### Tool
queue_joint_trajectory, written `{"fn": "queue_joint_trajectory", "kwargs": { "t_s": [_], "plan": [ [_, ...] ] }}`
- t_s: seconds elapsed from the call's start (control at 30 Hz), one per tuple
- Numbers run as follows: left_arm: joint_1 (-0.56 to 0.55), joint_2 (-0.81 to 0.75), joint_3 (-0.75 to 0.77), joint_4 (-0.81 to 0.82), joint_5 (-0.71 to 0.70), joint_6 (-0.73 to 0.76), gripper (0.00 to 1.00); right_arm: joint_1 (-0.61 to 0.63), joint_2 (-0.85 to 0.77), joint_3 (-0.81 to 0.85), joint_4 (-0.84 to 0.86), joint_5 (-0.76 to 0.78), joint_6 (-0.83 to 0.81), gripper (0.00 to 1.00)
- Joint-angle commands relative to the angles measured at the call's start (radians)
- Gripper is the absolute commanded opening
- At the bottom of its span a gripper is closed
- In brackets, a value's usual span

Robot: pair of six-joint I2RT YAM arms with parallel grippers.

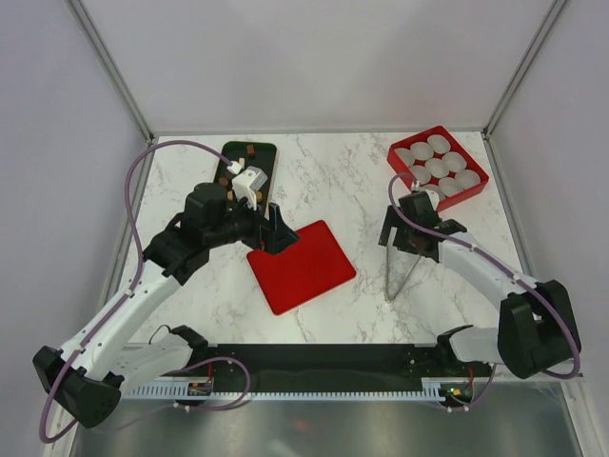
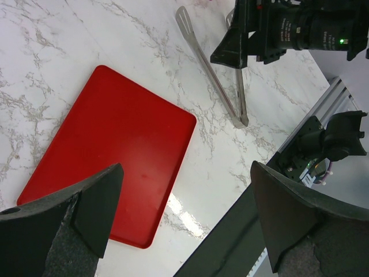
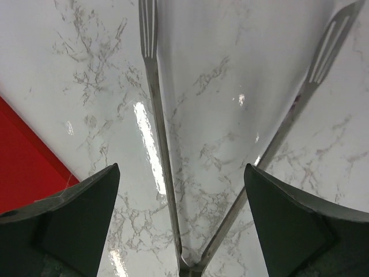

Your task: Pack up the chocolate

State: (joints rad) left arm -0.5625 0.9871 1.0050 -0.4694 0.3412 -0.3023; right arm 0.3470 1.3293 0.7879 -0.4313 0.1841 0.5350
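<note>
Red lid (image 1: 300, 265) flat mid-table. Tongs (image 1: 392, 281) on marble to its right. Red box (image 1: 414, 140) of white paper cups (image 1: 438, 168) far right. Chocolate (image 1: 250, 148) on dark tray (image 1: 264, 154) far left.

— What was the table (image 3: 230, 69) like?
— Glossy, a white marble look with grey veins, throwing glare. The tongs (image 3: 157, 115) were bare polished metal.
— And the red tray (image 2: 115, 150)?
— Smooth plastic with a soft sheen. The fingers (image 2: 300, 225) of the left gripper (image 2: 184, 170) were matt black and grainy. The far-right cups (image 1: 438, 168) looked like white pleated paper.
</note>
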Motion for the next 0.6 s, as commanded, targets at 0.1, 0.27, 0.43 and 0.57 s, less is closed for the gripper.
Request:
{"fn": "queue_joint_trajectory", "kwargs": {
  "t_s": [0.1, 0.27, 0.43, 0.57],
  "plan": [
    [0.000, -0.008, 0.034, 0.028, 0.005, -0.001, 1.00, 0.000, -0.077, 0.060, -0.216, 0.130, 0.238, 0.98],
    [0.000, -0.016, 0.035, 0.026, -0.001, 0.000, 1.00, 0.000, -0.064, 0.039, -0.235, 0.117, 0.301, 0.98],
    [0.000, -0.018, 0.034, 0.026, -0.008, 0.002, 1.00, 0.001, -0.059, -0.019, -0.155, 0.095, 0.270, 0.98],
    [0.000, -0.018, 0.034, 0.028, -0.005, 0.002, 1.00, 0.006, -0.076, -0.062, -0.080, 0.038, 0.208, 0.98]
  ]
}}
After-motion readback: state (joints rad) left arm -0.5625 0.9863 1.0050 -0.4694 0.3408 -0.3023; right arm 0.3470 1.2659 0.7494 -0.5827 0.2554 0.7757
